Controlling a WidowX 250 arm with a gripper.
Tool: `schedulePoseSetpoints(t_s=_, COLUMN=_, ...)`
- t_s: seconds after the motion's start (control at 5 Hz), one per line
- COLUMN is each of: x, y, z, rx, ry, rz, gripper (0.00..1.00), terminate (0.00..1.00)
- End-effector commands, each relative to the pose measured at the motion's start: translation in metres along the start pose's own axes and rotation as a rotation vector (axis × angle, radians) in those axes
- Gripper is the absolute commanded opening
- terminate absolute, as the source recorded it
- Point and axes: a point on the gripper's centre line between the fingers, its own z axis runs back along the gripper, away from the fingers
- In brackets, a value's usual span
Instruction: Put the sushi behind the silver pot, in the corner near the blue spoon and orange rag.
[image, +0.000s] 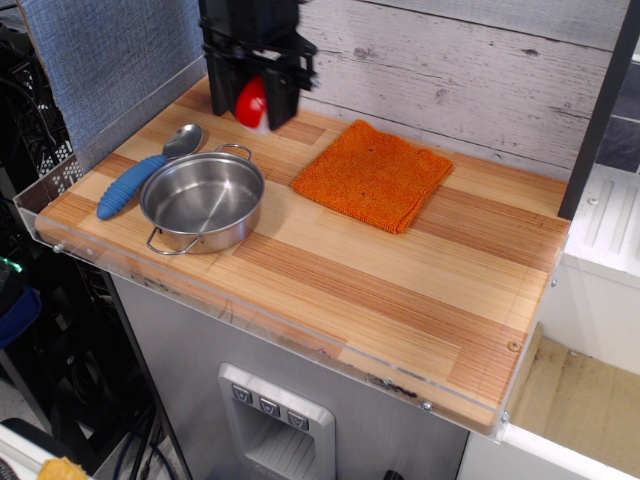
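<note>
My gripper (253, 108) is shut on the sushi (251, 102), a glossy red piece with a white base, and holds it just above the back left corner of the wooden table. The silver pot (203, 201) stands in front of it, at the left. The blue spoon (146, 174) lies left of the pot, its grey bowl pointing to the back. The orange rag (374, 173) lies flat to the right of the gripper.
A dark upright post (222, 60) stands right behind the gripper. A grey plank wall (450, 70) runs along the back and a blue panel (110, 50) along the left. A clear lip (260, 320) edges the table front.
</note>
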Motion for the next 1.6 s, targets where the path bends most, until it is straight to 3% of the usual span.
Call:
schedulePoseSetpoints(t_s=0.0, x=0.009, y=0.047, z=0.010, rx=0.054, ry=-0.026, rz=0.084, gripper=0.00, terminate=0.00)
schedulePoseSetpoints(t_s=0.8, x=0.030, y=0.065, z=-0.034, rx=0.105, ry=0.062, rz=0.116, gripper=0.00, terminate=0.00)
schedulePoseSetpoints(t_s=1.2, x=0.036, y=0.068, z=-0.045, rx=0.126, ry=0.065, rz=0.119, gripper=0.00, terminate=0.00)
schedulePoseSetpoints(t_s=1.4, x=0.037, y=0.066, z=-0.045, rx=0.125, ry=0.070, rz=0.110, gripper=1.00, terminate=0.00)
